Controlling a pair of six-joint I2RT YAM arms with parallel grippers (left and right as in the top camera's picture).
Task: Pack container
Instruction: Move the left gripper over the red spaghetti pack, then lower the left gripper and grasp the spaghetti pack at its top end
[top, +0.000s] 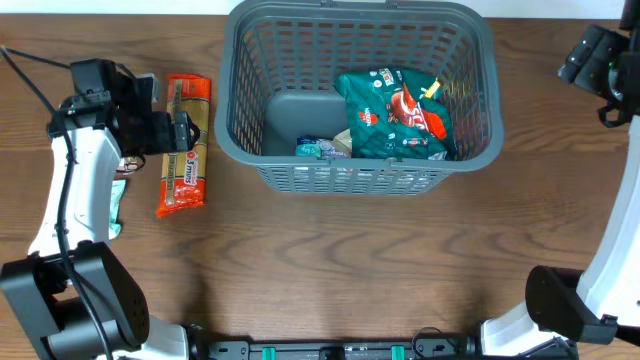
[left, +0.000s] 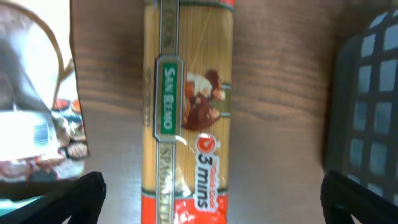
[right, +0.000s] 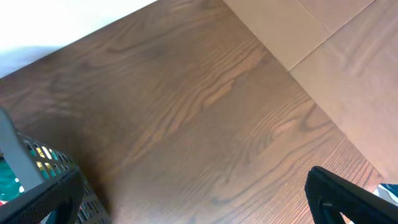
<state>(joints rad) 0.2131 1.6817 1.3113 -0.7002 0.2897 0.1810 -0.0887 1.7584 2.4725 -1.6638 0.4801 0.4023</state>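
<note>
Brown wood-grain table (top: 350, 260) fills the scene. At its near edge stand the bases of two white and black arms, one on each side.

A little farther in on the left, the left pincer (top: 183, 132) hangs over the upper part of one long yellow and orange-red plastic spaghetti packet (top: 182, 182). The packet lies flat with its length running away from the robot. The wrist view shows both black fingers spread wide, one on either side of the spaghetti packet (left: 186, 112) and clear of its edges. The left pincer grips nothing; it hangs above the wrapper without touching it. Just left of the spaghetti, partly under the left arm, lies one teal-and-white packet (top: 116, 205).

Farther back, at the centre, sits the container (top: 360, 178), one large dark grey rectangular plastic basket with slotted lattice sides. It stands upright on the table, just right of the spaghetti. One large teal snack bag with red print (top: 395, 115) leans in its right half. One small blue-and-white packet (top: 312, 148) lies on the floor by the near wall, beside something pale that is too small to count.

Farthest, at the right rear, the right pincer (right: 193, 202) hangs spread wide and empty above bare wood, near the container's corner and touching nothing.
</note>
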